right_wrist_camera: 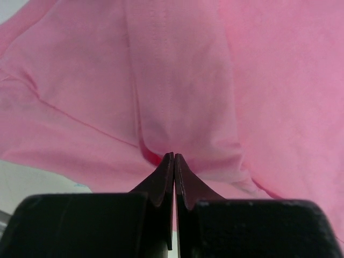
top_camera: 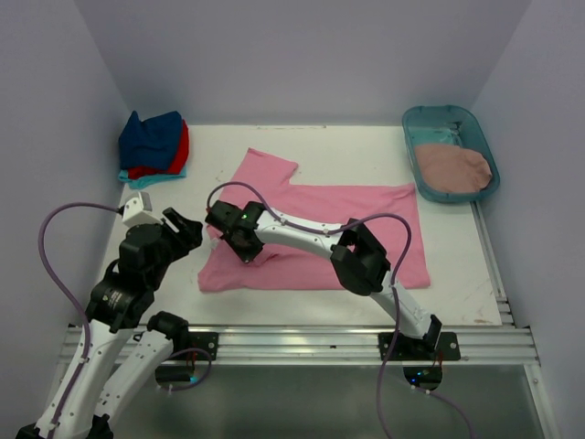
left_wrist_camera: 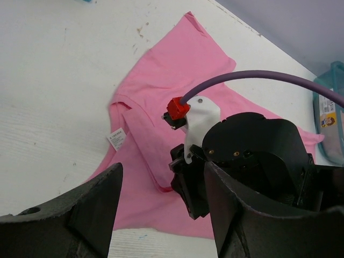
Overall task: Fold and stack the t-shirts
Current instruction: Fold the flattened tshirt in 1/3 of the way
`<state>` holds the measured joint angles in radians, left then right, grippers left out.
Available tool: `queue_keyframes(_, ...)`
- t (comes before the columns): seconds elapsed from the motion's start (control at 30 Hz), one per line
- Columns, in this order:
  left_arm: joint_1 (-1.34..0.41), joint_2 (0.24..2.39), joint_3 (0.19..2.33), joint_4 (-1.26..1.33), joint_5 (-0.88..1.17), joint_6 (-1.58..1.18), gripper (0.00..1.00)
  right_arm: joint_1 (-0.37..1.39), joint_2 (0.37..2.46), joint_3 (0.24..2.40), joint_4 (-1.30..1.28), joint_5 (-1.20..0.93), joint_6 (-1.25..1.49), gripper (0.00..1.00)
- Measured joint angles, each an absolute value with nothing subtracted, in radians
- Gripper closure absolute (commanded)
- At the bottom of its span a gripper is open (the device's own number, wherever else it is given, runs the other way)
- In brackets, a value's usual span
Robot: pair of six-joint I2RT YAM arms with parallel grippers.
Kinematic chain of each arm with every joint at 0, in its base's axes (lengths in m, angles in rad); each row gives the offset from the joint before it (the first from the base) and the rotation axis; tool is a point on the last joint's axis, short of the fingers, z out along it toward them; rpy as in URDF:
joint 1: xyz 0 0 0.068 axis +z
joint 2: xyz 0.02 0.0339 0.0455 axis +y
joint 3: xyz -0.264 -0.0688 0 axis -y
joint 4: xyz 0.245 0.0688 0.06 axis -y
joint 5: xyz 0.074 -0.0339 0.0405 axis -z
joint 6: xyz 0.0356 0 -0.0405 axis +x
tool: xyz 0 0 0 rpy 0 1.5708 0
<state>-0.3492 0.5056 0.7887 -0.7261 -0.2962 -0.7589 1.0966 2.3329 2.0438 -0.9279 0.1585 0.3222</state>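
Observation:
A bright pink t-shirt (top_camera: 320, 201) lies spread on the white table, sleeve toward the back. My right gripper (top_camera: 249, 256) reaches across it to its left part, and its jaws are shut on a raised fold of the pink cloth (right_wrist_camera: 177, 70) at the tips (right_wrist_camera: 173, 156). My left gripper (top_camera: 187, 229) hovers open and empty just left of the shirt; its view shows the shirt (left_wrist_camera: 177, 70) and the right gripper (left_wrist_camera: 188, 188) between its fingers (left_wrist_camera: 163, 166). A dusty rose shirt (top_camera: 452, 169) lies in the tub. Navy, red and turquoise shirts (top_camera: 153, 144) are stacked back left.
The teal plastic tub (top_camera: 420, 119) stands at the back right, also seen in the left wrist view (left_wrist_camera: 333, 107). A white label (left_wrist_camera: 116, 138) sticks out at the pink shirt's edge. Walls close in on three sides. A metal rail runs along the near edge (top_camera: 302, 343).

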Motion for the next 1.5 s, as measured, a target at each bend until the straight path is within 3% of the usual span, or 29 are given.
queue_keyframes(0.53,-0.349,0.518,0.770,-0.728,-0.295,-0.759,0.34,0.998,2.328,2.040,-0.898,0.428,0.450,1.00)
queue_keyframes(1.3,-0.349,0.553,0.733,-0.725,-0.280,-0.759,0.35,0.901,2.329,2.032,-0.820,0.487,0.466,1.00)
queue_keyframes(1.4,-0.349,0.559,0.721,-0.723,-0.274,-0.759,0.35,0.902,2.328,2.008,-0.816,0.508,0.482,0.75)
queue_keyframes(1.43,-0.349,0.564,0.720,-0.724,-0.272,-0.759,0.35,0.902,2.328,2.000,-0.819,0.516,0.490,0.60)
queue_keyframes(1.5,-0.349,0.572,0.715,-0.719,-0.267,-0.759,0.35,0.902,2.328,1.985,-0.827,0.537,0.506,0.54)
